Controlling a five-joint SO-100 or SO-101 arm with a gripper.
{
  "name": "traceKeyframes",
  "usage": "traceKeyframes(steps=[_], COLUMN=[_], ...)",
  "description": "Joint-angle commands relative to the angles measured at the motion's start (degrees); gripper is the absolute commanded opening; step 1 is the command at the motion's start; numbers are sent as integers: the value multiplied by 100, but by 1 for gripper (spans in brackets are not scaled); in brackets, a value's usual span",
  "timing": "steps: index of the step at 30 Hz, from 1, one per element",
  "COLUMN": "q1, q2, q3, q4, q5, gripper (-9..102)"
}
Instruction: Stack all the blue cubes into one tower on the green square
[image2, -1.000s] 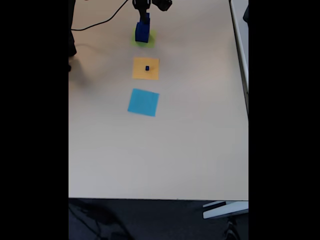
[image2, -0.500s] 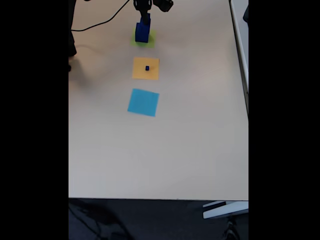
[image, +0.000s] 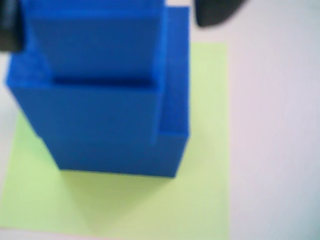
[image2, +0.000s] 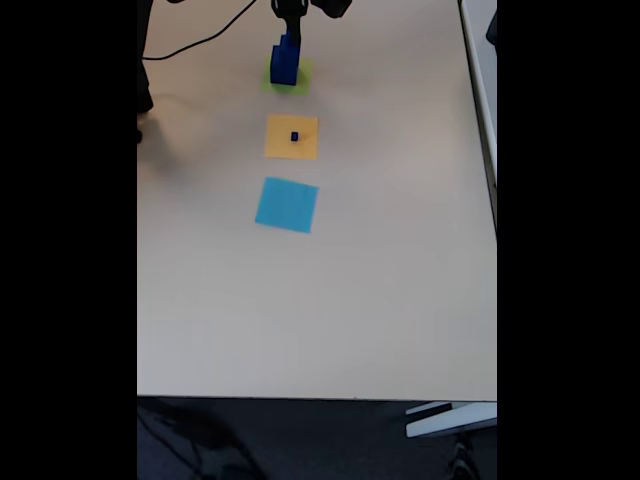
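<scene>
Blue cubes (image: 100, 90) sit stacked on the green square (image: 200, 150) in the wrist view, with dark gripper fingers (image: 215, 12) on both sides of the top cube; I cannot tell if they squeeze it.

In the fixed view the arm reaches straight down over the tower (image2: 284, 62), and one tiny cube (image2: 294, 136) sits on the orange square (image2: 291, 148), near the light-blue square (image2: 286, 204).
</scene>
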Motion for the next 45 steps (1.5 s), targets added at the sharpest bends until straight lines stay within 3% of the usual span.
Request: traceKeyframes(steps=[1, 14, 21, 35, 45], q1=[79, 352, 378, 457, 738], q2=[193, 404, 413, 457, 624], q3=[-360, -360, -360, -360, -334], q4=[-114, -229, -264, -448, -747], q5=[-105, -686, -835, -1257, -2127], gripper=[19, 19, 12, 10, 4])
